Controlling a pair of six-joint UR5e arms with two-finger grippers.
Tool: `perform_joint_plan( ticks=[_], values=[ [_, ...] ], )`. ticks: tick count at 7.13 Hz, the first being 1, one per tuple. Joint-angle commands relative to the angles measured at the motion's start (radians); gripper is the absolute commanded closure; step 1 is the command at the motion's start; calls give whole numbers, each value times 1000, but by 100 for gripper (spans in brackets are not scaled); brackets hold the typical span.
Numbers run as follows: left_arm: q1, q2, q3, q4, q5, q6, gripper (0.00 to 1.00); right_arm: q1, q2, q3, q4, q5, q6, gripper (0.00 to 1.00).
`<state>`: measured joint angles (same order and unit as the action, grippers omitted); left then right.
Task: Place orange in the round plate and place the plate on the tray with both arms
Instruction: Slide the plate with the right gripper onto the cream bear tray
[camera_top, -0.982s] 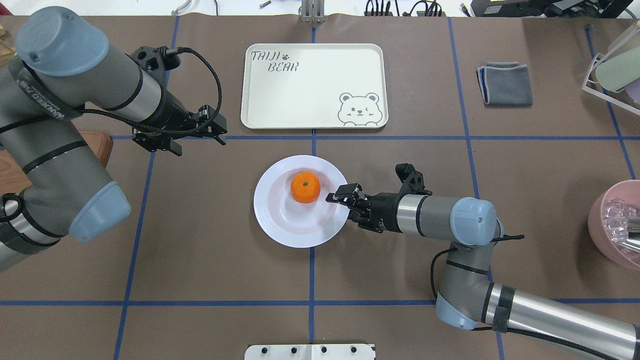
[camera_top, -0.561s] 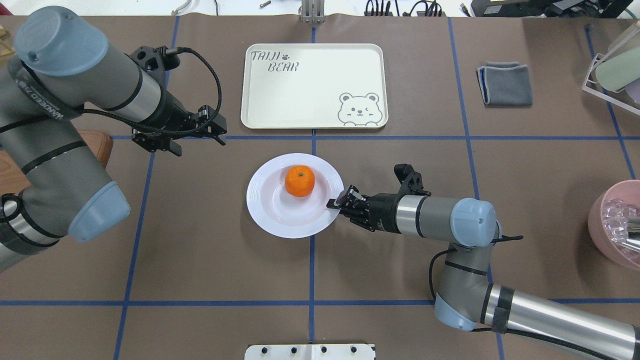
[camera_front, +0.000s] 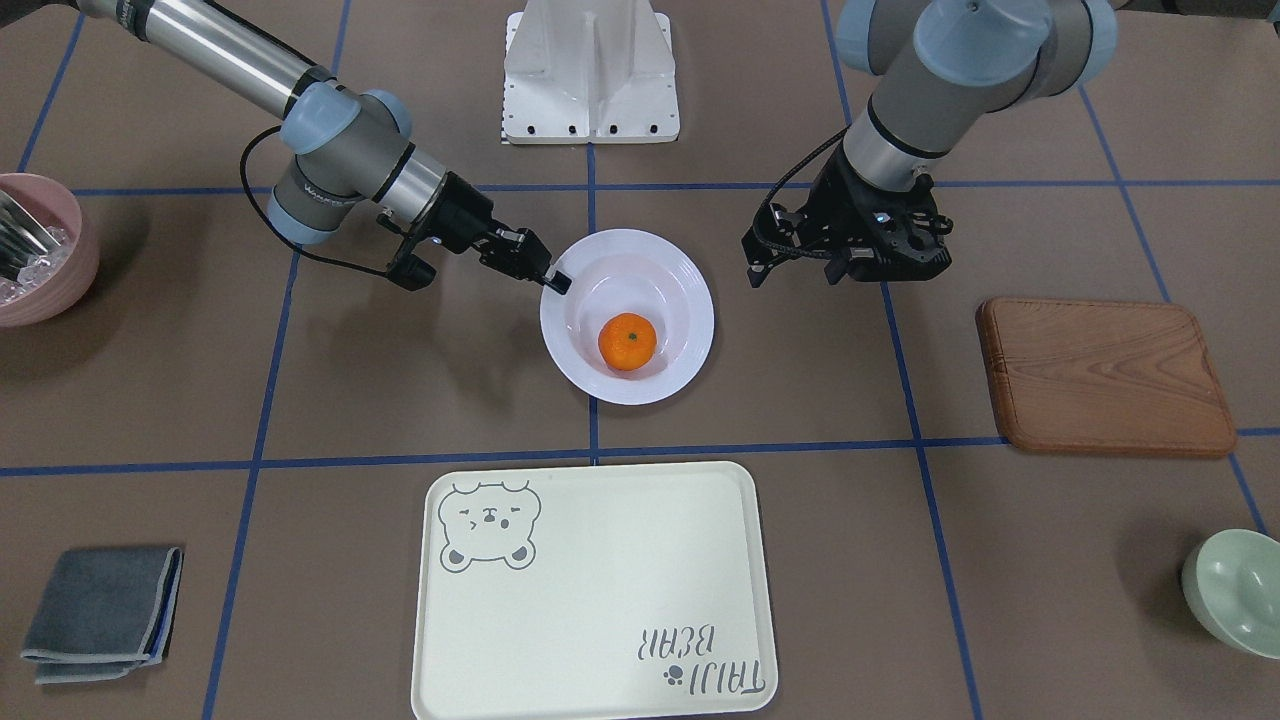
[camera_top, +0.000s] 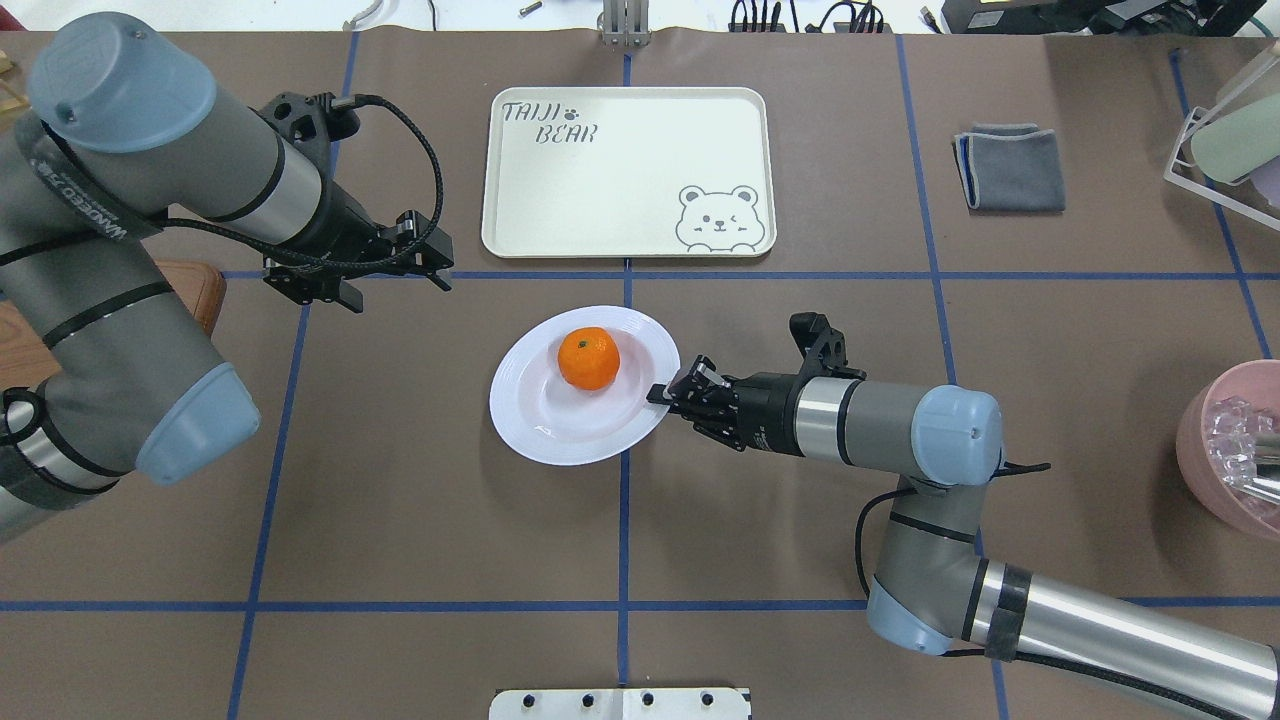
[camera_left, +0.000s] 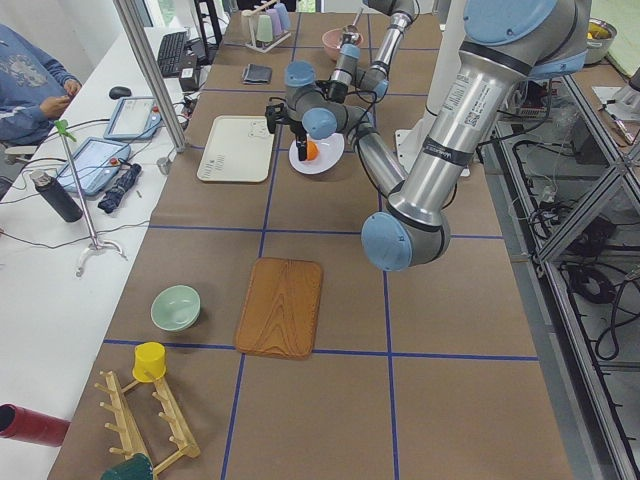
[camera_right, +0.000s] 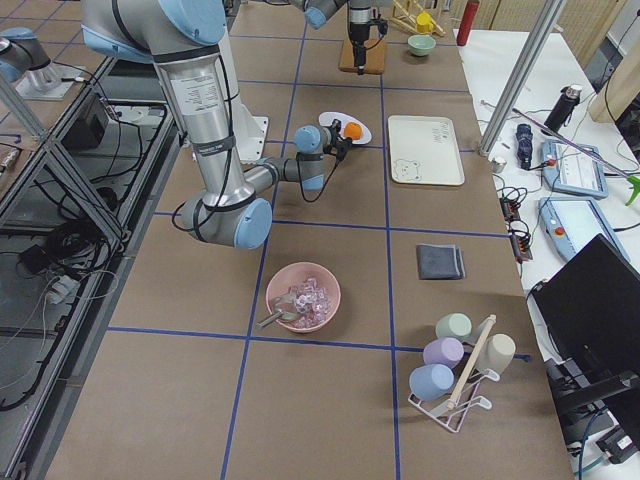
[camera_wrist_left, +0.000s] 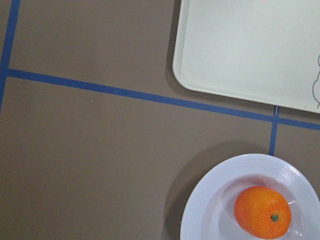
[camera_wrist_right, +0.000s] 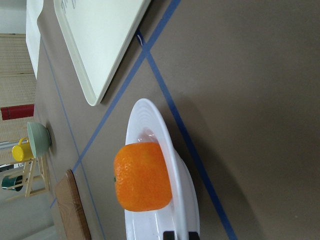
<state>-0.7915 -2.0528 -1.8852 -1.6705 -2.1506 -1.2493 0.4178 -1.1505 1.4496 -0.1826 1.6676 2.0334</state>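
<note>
The orange (camera_top: 588, 359) lies in the sunken centre of the white round plate (camera_top: 560, 425), which sits mid-table just short of the cream tray (camera_top: 620, 190). My right gripper (camera_top: 663, 392) is shut on the plate's right rim. The plate looks tilted, its gripped side raised, and it casts a shadow on the table. In the front view, that gripper (camera_front: 555, 283) pinches the plate (camera_front: 655, 265) at its upper left, with the orange (camera_front: 627, 341) inside and the tray (camera_front: 600, 600) below. My left gripper (camera_top: 392, 282) hangs open, pointing down, left of the plate and holding nothing.
A brown wooden board (camera_front: 1105, 375) lies under my left arm's side. A pale green bowl (camera_front: 1235, 592) sits at the far corner there. A pink bowl (camera_top: 1230, 450), a folded grey cloth (camera_top: 1010, 167) and a cup rack (camera_top: 1220, 140) stand on my right side.
The plate with the orange has shifted left and a little toward the tray, drawn by my right gripper on its rim. The left arm has stayed still.
</note>
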Motion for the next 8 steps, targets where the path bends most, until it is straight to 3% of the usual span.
perform_joint_plan(
  ticks=[1,2,4,7,8],
  values=[
    [0,-1,0,-2,0,1,2,21,2,15,2,-3,19,93],
    [0,-1,0,-2,0,1,2,21,0,17,3,-40,25,100],
    [0,-3,0,0,0,-1,2,19,-2,9,76,-75,71,100],
    [-32,-1,-5,0,2,2,2,21,24,-12,114,-282,114,100],
    [-49,-1,-5,0,5,4,2,26,84,-102,111,-343,114,100]
  ],
)
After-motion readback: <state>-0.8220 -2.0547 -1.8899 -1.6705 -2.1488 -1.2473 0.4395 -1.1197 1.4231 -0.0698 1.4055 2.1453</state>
